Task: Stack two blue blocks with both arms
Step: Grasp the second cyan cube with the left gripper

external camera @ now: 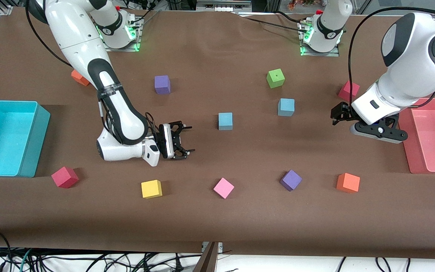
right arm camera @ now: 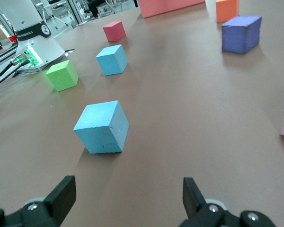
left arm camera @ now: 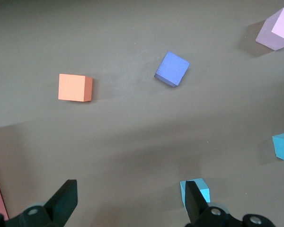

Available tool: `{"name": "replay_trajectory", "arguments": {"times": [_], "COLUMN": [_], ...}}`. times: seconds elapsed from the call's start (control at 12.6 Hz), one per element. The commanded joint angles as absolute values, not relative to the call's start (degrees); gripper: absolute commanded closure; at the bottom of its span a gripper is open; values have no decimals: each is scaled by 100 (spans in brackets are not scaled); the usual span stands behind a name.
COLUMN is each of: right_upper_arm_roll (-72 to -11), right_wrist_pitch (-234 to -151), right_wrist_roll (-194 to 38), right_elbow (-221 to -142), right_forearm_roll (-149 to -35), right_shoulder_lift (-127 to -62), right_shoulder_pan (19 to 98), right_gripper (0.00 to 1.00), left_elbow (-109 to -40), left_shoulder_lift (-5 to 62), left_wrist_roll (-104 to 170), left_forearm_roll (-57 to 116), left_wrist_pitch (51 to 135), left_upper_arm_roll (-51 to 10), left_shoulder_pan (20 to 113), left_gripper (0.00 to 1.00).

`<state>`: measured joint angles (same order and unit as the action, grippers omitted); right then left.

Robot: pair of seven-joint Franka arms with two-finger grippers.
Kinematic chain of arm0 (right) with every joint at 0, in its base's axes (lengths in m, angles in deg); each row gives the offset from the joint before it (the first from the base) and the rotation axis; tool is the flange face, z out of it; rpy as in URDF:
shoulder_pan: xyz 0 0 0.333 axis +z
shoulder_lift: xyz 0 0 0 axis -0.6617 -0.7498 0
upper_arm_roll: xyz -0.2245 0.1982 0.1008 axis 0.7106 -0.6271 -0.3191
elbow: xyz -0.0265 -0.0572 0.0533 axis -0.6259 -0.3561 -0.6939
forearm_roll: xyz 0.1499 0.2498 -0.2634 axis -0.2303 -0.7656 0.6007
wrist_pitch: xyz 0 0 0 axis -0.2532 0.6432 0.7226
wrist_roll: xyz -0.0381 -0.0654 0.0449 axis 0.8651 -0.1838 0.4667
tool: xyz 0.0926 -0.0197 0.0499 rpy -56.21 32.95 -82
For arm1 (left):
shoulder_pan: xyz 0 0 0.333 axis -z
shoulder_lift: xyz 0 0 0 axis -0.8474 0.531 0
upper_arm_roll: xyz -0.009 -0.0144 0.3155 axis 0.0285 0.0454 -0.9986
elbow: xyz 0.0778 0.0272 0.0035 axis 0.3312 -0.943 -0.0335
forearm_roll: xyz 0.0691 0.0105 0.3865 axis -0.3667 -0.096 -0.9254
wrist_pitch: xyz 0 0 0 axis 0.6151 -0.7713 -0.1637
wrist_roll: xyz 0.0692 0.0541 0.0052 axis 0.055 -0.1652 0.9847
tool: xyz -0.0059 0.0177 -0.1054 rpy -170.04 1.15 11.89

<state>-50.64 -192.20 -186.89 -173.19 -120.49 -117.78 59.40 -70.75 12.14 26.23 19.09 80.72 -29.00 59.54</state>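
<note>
Table (external camera: 217, 45), covered in brown, carries everything; a turquoise bin (external camera: 6, 138) stands at the right arm's end and a pink bin (external camera: 431, 138) at the left arm's end. The right gripper (external camera: 187, 139) lies low and sideways with its fingers apart and empty, aimed at the first blue block (external camera: 225, 121), which sits just ahead of it on the table. The second blue block (external camera: 286, 107) rests further along that same line, near a green cube (external camera: 275, 78). The left gripper (external camera: 339, 113) hovers above the table beside the pink bin, fingers spread, nothing between them.

The right wrist view shows the first blue block (right arm camera: 102, 126) between its open fingertips' lines, the second (right arm camera: 112, 59) past it. Only the left wrist view shows the second blue block (left arm camera: 196, 191) partly hidden by one fingertip (left arm camera: 195, 202), with an orange cube (left arm camera: 75, 88) and a purple cube (left arm camera: 172, 69) ahead.
</note>
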Motion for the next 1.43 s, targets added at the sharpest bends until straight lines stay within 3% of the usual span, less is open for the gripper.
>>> {"name": "replay_trajectory", "arguments": {"times": [0.0, 0.4, 1.35], "right_upper_arm_roll": [-5093, -5085, -5093], "right_wrist_pitch": [-19564, -19944, -20014], "right_wrist_roll": [-19180, -19646, -20173], "right_elbow": [-17599, -17706, -17758], "right_forearm_roll": [-12314, -13218, -13738], "right_shoulder_lift": [-11753, -11867, -11982], "right_shoulder_pan": [6102, 6489, 6568], "right_gripper": [0, 0, 0], "left_elbow": [-6980, -6980, -7023], "left_shoulder_lift": [1248, 1257, 1230], "left_wrist_roll": [2553, 2553, 2685], "left_forearm_roll": [1781, 1772, 1886], "left_wrist_pitch": [8061, 8070, 8009], "left_upper_arm_roll": [-2903, -2912, -2877], "left_shoulder_pan": [5924, 5924, 5924], "left_gripper": [0, 0, 0]}}
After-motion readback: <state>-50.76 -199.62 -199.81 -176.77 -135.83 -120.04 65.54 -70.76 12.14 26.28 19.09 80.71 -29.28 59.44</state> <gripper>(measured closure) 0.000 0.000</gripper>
